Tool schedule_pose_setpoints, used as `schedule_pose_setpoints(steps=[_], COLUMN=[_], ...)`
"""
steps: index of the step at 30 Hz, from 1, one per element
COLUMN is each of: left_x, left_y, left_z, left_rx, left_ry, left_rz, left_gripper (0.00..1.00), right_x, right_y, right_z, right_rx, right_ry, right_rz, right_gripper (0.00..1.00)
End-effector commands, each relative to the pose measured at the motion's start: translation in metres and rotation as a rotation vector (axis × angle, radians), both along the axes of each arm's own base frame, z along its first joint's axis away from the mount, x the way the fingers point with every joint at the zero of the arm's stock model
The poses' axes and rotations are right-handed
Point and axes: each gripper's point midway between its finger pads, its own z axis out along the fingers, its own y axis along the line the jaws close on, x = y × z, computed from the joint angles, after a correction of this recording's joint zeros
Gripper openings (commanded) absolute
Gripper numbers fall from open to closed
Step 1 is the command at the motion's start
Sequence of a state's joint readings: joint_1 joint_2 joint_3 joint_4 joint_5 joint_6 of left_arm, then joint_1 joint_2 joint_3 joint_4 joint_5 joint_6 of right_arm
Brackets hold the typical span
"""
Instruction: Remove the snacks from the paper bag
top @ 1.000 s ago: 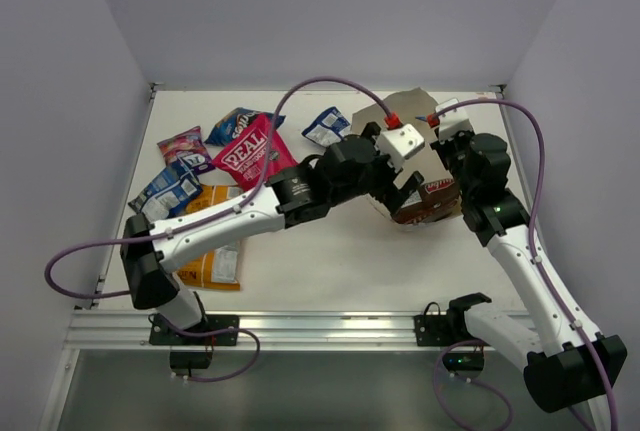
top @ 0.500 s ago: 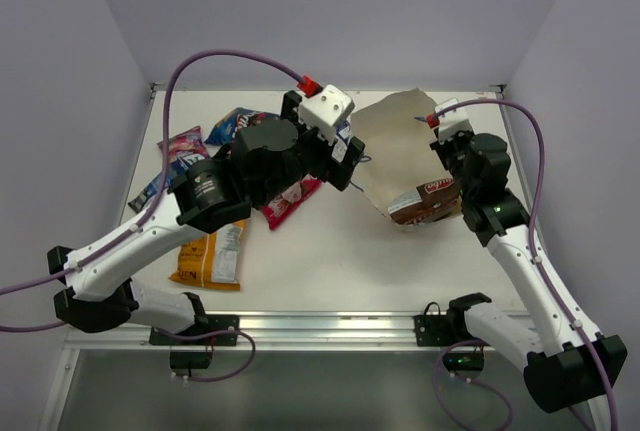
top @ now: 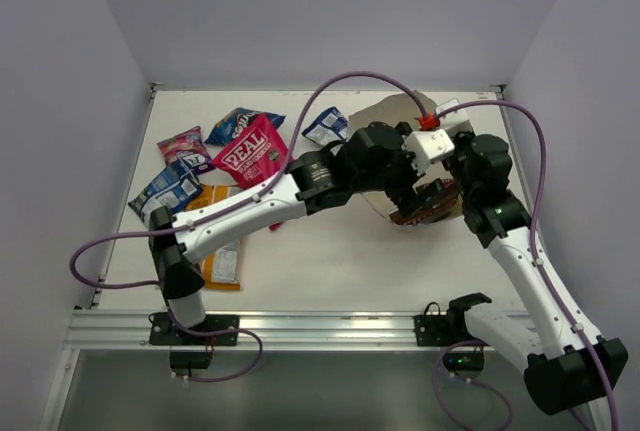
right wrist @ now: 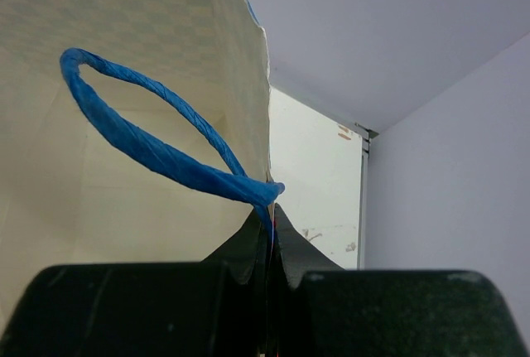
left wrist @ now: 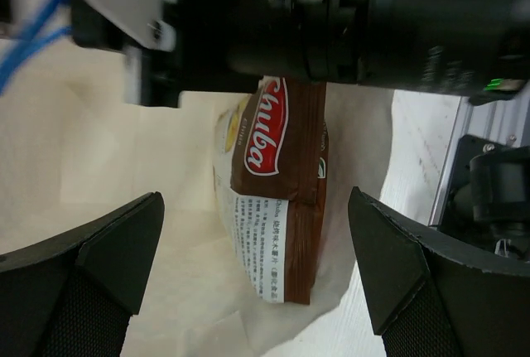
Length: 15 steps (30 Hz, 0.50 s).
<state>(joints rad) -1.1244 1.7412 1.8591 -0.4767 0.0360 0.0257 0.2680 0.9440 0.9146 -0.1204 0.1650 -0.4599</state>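
**Top external view.** The paper bag (top: 383, 123) is being shown standing open as a creased tan paper shell. The brown-and-white chip bag (top: 432, 213) is lying at the bag's near edge, in its mouth. The left arm (top: 260, 209) is being extended into that mouth. The small blue-white packet (top: 325, 128) is lying just beside the paper bag's left edge. Farther left, well apart from the bag, crinkly foil packets are lying flat: the large pink-red packet (top: 248, 154), the small blue packet (top: 240, 123) and the orange-yellow packet (top: 218, 263).

**Left wrist view.** The left gripper (left wrist: 254, 200) is being held with its fingers (left wrist: 91, 287) spread wide, one on each side of the chip bag and clear of it. The glossy packet is resting on the bag's plain tan inside, with its long axis running along the fingers.

**Right wrist view.** The right gripper (right wrist: 270, 249) is being kept pressed together on the paper bag's rim. The twisted blue cord handle (right wrist: 149, 150) is looping out from the pinch.
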Motion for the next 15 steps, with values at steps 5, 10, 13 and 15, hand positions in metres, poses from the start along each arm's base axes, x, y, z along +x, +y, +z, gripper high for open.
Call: schedule_pose_setpoints(steps=[5, 10, 13, 15], left_x=[0.007, 0.013, 0.017, 0.019], left_y=[-0.030, -0.037, -0.037, -0.038], left_z=[-0.039, -0.070, -0.087, -0.099], left_rx=[0.009, 0.014, 0.027, 0.016], left_ry=[-0.003, 0.026, 0.034, 0.076], left_rz=[-0.043, -0.016, -0.002, 0.016], left_gripper=[0.99, 0.99, 0.97, 0.93], right_x=[-0.004, -0.004, -0.004, -0.004], right_y=[0.001, 0.001, 0.001, 0.001], right_z=[0.023, 0.020, 0.020, 0.019], right_rx=[0.022, 0.024, 0.022, 0.024], right_ry=[-0.059, -0.055, -0.055, -0.055], right_rz=[0.008, 0.008, 0.008, 0.009], right_gripper=[0.00, 0.00, 0.00, 0.00])
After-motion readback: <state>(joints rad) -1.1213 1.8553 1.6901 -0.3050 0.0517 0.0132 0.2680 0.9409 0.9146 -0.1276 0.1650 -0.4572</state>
